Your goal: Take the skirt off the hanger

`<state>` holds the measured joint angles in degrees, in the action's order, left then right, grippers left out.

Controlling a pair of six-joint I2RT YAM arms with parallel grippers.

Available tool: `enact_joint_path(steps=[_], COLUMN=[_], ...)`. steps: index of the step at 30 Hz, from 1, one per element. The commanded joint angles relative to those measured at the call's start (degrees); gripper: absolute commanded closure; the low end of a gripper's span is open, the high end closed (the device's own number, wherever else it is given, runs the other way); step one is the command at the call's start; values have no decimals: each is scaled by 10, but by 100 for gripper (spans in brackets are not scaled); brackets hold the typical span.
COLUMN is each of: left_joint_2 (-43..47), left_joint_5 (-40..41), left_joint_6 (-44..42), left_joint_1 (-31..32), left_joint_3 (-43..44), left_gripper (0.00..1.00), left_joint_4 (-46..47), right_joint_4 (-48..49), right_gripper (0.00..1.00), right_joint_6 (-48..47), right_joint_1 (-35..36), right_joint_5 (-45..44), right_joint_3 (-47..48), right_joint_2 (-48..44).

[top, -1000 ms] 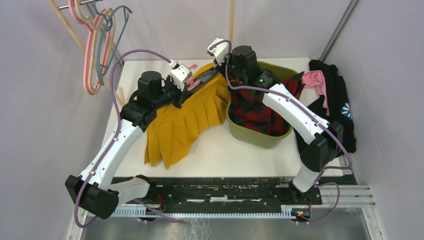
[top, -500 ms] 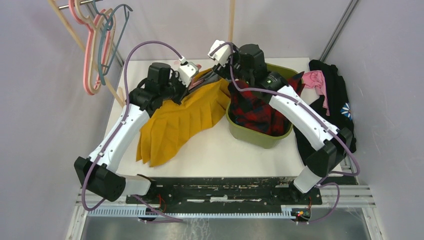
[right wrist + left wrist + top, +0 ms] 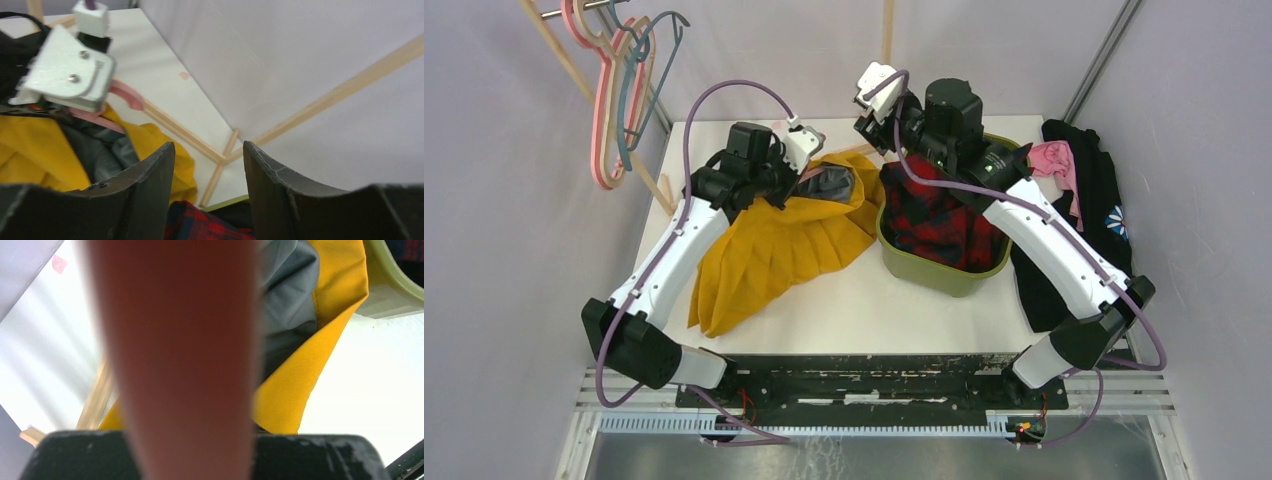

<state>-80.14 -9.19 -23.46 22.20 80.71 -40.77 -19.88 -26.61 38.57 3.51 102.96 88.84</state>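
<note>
The yellow pleated skirt (image 3: 774,250) lies on the white table, its waist open and showing grey lining (image 3: 829,185). My left gripper (image 3: 801,165) sits at the waist's left end, shut on the pink hanger (image 3: 125,95). That hanger fills the left wrist view as a blurred reddish bar (image 3: 185,365), with skirt fabric (image 3: 300,390) beside it. Whether the hanger still sits in the waistband is hidden. My right gripper (image 3: 869,120) hangs open above the gap between skirt and bin, holding nothing; its fingers (image 3: 150,190) frame table, wooden strips and some red plaid cloth.
A green bin (image 3: 944,275) holding red plaid cloth (image 3: 934,215) stands right of the skirt. Dark clothes with a pink piece (image 3: 1104,200) are piled at the far right. Spare hangers (image 3: 614,90) hang on a rail at the back left. Wooden strips (image 3: 170,125) line the table's back edge.
My right gripper opened, let go at the skirt's waist, and rose. The left arm shifted slightly; the waist fell open and the skirt slid left.
</note>
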Motion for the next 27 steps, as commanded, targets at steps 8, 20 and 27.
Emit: enact_joint_path(steps=[8, 20, 27], left_joint_2=[1, 60, 84], left_joint_5=[-69, -139, -136], left_joint_6=[-7, 20, 22], left_joint_1=[0, 0, 0], left_joint_3=[105, 85, 86], left_gripper=[97, 97, 97], left_joint_4=[35, 46, 41], right_joint_4=[42, 49, 60], right_gripper=[49, 50, 52], right_joint_6=[142, 149, 163], right_joint_1=[55, 58, 59], right_joint_5=[84, 66, 64], right_joint_3=[-43, -47, -56], right_joint_2=[14, 33, 49])
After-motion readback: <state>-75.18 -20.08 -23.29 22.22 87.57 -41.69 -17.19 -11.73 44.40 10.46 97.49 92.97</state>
